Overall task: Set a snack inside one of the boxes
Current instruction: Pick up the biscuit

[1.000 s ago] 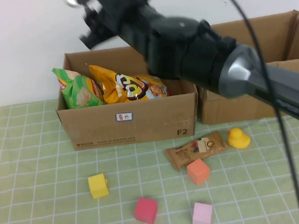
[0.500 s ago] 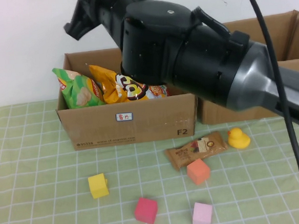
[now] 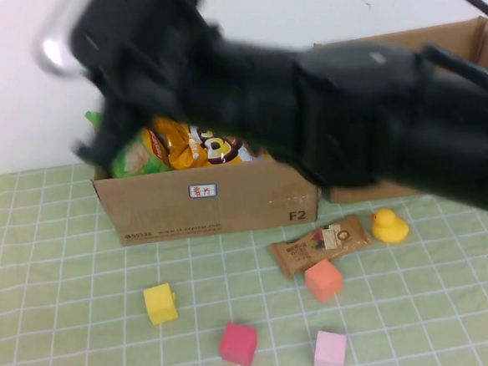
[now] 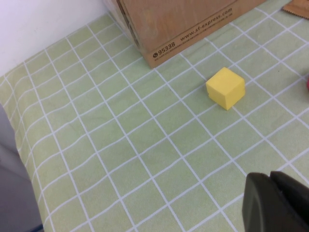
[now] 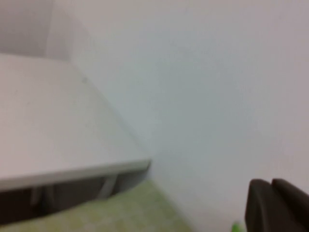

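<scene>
Nearest, the pink cube [image 3: 330, 350], red cube [image 3: 238, 343] and yellow cube [image 3: 160, 303] lie apart on the open checked cloth [image 3: 58, 280]. The left gripper [image 4: 277, 203] hovers well above the table, off to the left of the yellow cube; its fingers look shut together. The snack bar [image 3: 320, 244] lies before the front box [image 3: 212, 204], touching the orange cube [image 3: 324, 280]. The right gripper [image 5: 276, 206], fingers closed together, faces the wall
</scene>
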`<state>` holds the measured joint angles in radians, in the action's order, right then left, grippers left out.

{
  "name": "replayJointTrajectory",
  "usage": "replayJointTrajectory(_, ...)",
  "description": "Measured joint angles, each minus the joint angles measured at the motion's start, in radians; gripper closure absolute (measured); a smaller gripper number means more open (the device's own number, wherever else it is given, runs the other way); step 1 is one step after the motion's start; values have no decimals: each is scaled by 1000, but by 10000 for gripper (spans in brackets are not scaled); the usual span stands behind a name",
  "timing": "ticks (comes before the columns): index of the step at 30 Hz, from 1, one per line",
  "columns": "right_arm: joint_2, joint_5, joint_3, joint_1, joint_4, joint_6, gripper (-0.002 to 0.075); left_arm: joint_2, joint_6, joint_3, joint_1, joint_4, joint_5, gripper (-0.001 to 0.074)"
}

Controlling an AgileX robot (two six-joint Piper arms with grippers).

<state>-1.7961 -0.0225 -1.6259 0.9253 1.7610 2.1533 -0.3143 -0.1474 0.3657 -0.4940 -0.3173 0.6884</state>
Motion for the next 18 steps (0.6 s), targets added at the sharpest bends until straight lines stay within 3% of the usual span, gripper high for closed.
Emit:
replayJointTrajectory(9,180,41,484,-2,-6,-128,728,0,0,0,0,0,0,736)
replayJointTrajectory(18,255,-205,760,-44,-6,-337,728,0,0,0,0,0,0,736)
